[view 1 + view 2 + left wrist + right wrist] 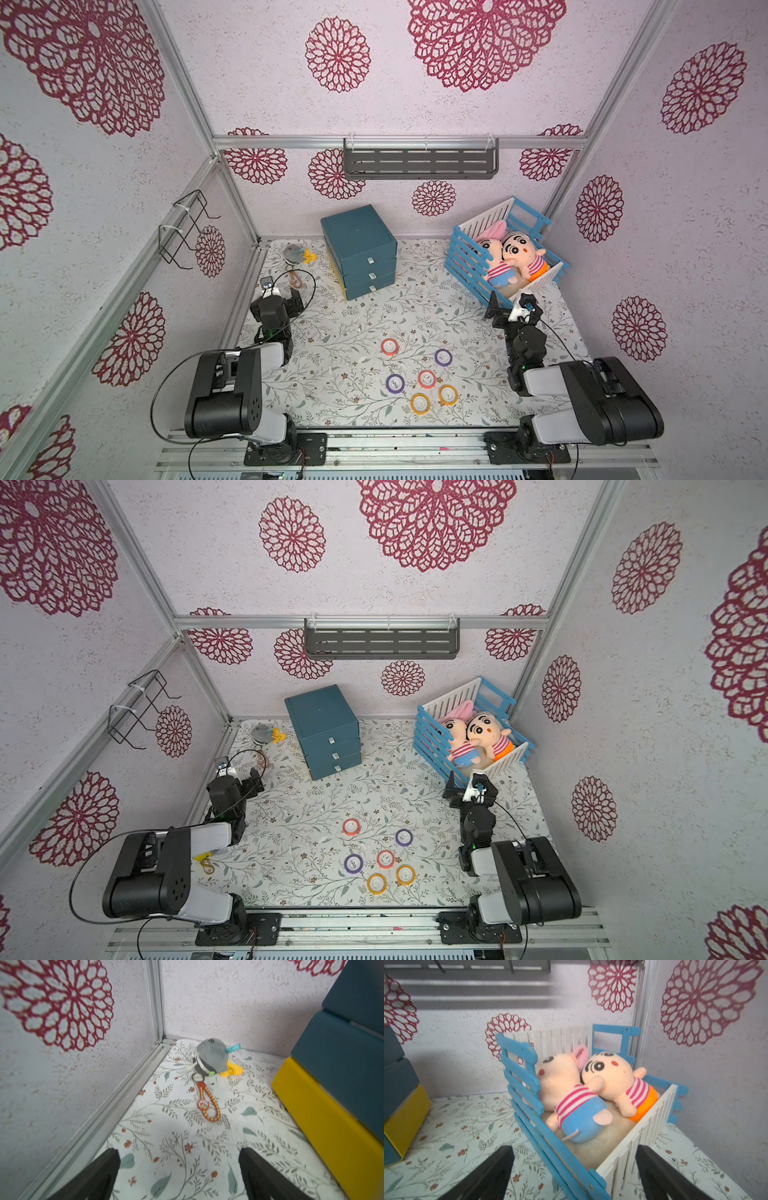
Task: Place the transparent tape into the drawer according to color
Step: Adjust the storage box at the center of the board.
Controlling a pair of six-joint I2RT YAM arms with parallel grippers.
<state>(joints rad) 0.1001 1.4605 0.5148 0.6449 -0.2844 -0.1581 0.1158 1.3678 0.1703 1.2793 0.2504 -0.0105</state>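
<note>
Lying well apart from L/R end effectors [178, 1155] [574, 1153]: tape rolls [427, 379].

— Colours of the small flat tape rolls [426, 379]?
— Two red, two purple, two yellow-orange; whitish centres.
— The boxy three-drawer cabinet [359, 239] at eleven o'clock of them?
— Teal, one side yellow. The tabletop mat [332, 332] shows grey-green leaves on white.

On desk [332, 332]: drawers [359, 249] back centre; plush [294, 253] back left; crib [461, 257] back right w/ two dolls [521, 251] in it; six rolls [427, 379] front, right of centre.
</note>
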